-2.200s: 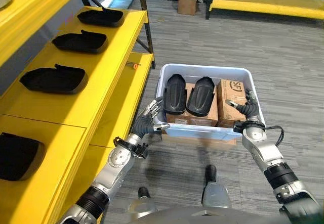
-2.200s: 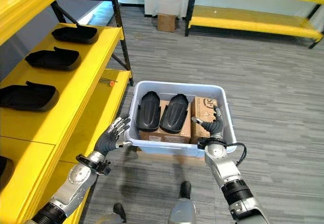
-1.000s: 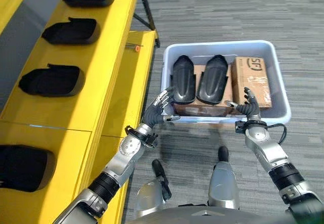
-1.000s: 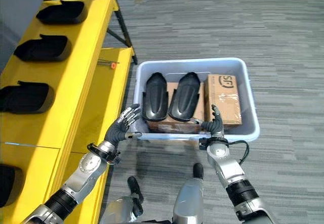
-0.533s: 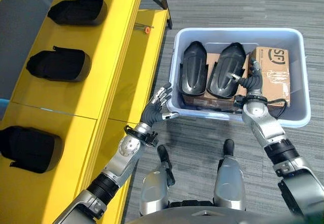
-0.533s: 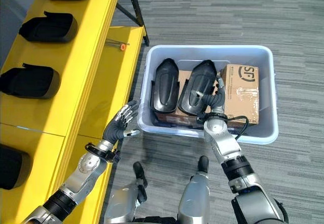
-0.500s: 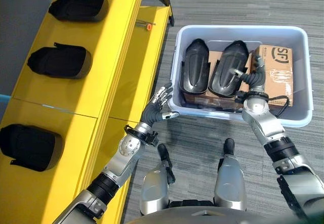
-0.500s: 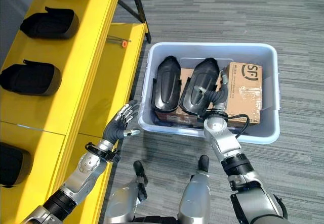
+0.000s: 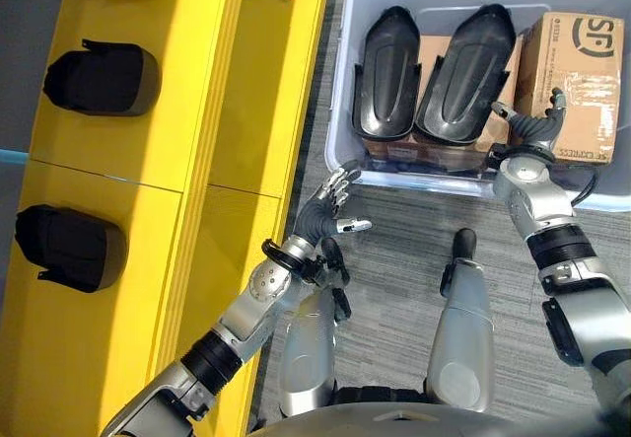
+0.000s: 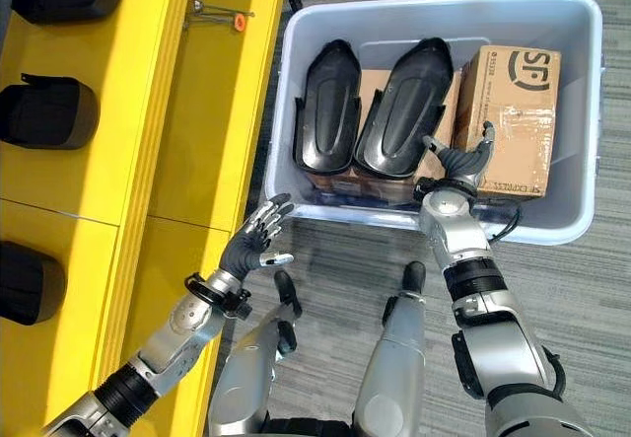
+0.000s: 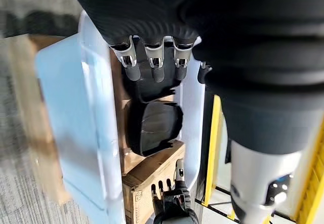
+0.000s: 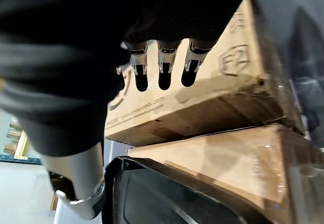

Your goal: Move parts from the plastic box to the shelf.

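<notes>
Silver fingers of your left hand (image 9: 320, 218) stood spread and relaxed outside the near left corner of the plastic box (image 10: 582, 215), holding nothing, above the grey floor between the box and the yellow shelf (image 9: 217, 82). Your right hand (image 10: 455, 173) reached over the near rim, its fingers likewise straight and empty, poised between the right black part (image 10: 405, 111) and the tall cardboard box (image 10: 513, 111), close to both; the right wrist view showed the fingers (image 12: 161, 62) pointing at the carton's face with a black part's edge below them.

Both parts lay side by side, lengthwise, on the low cardboard boxes (image 9: 426, 57) inside the plastic box, the left black part (image 10: 328, 107) nearer the shelf. Three more black parts sat in a row on the shelf, the nearest (image 9: 69, 248) well apart from the box.

For a sound pick-up, you would probably have done best to bring the right hand across onto the right part's near end and curl round its raised edge, not the carton. The glossy shell looked likely to slip, so a grip across its width, with the left hand steadying the far side, seemed safest.
</notes>
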{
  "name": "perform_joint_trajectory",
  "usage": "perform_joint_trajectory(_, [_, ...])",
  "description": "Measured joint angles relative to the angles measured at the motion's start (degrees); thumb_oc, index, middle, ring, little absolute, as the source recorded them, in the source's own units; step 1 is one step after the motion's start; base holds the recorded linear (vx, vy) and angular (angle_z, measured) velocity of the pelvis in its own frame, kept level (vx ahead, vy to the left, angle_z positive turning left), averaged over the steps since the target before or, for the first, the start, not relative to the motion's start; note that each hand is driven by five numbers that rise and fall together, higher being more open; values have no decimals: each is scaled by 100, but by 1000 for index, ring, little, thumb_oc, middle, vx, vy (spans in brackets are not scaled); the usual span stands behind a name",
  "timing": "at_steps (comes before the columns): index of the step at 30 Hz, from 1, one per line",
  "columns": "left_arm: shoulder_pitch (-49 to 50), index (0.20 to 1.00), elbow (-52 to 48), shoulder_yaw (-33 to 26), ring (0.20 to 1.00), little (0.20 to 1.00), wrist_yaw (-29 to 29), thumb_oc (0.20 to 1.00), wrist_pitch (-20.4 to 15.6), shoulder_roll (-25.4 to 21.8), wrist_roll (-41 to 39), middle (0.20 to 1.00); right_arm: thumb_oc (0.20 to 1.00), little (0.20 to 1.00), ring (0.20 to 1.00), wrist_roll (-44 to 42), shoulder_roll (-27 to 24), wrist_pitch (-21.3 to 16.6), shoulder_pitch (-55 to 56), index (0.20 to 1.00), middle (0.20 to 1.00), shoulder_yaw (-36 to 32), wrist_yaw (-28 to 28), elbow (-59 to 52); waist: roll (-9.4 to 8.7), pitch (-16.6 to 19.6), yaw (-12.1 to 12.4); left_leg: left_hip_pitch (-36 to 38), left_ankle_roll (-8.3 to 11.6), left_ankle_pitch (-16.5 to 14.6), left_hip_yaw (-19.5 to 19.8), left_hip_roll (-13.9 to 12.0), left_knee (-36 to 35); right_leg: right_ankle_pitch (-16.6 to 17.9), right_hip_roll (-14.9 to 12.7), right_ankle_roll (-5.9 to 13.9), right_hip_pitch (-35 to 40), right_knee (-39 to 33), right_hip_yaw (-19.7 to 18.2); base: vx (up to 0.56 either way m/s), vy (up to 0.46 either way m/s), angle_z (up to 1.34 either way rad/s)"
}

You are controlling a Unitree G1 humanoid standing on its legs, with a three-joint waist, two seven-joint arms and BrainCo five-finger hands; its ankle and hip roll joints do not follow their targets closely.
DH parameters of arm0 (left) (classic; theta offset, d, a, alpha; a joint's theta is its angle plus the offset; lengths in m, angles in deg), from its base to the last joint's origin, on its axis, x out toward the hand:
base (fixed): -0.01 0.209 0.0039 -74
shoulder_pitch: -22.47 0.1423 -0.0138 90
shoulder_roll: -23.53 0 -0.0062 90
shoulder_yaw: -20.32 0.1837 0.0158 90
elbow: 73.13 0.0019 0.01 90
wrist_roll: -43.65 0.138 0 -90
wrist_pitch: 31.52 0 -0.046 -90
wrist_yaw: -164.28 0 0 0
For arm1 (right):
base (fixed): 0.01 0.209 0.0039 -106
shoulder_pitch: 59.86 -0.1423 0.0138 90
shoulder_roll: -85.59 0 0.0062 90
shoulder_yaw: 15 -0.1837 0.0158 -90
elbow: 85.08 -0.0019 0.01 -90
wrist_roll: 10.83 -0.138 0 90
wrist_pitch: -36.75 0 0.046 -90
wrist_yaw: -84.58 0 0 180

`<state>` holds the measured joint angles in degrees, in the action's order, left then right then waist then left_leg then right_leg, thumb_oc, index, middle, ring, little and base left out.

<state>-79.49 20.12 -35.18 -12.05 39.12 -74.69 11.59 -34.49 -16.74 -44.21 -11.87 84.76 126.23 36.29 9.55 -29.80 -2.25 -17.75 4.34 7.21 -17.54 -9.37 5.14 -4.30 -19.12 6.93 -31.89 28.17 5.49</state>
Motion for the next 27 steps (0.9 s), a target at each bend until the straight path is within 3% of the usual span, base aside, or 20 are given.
perform_joint_trajectory(6, [-70,1000,-221,-166,1000,1000,408,1000,11,6,6,1000,1000,1000,1000,16,4,-36,20,1000,1000,108,-59,-128,-2,-1,45,-440,12,-12,97,14,171,9,-17,1,-334,103,-14,-3,17,6])
perform_joint_trajectory(14, [-102,1000,-275,-264,1000,1000,419,1000,55,19,-240,1000,1000,1000,1000,24,7,-79,93,1000,1000,144,90,-124,-17,-10,339,-946,-3,-192,299,5,676,11,-79,-15,-543,201,39,-13,7,9])
perform_joint_trajectory(27, [-66,1000,-487,-503,1000,1000,619,1000,201,-28,-228,1000,1000,1000,1000,-23,-8,-203,-133,1000,1000,-215,440,173,-37,-23,423,-1592,-42,-346,540,-26,1217,10,-105,-46,-847,293,119,3,5,5])
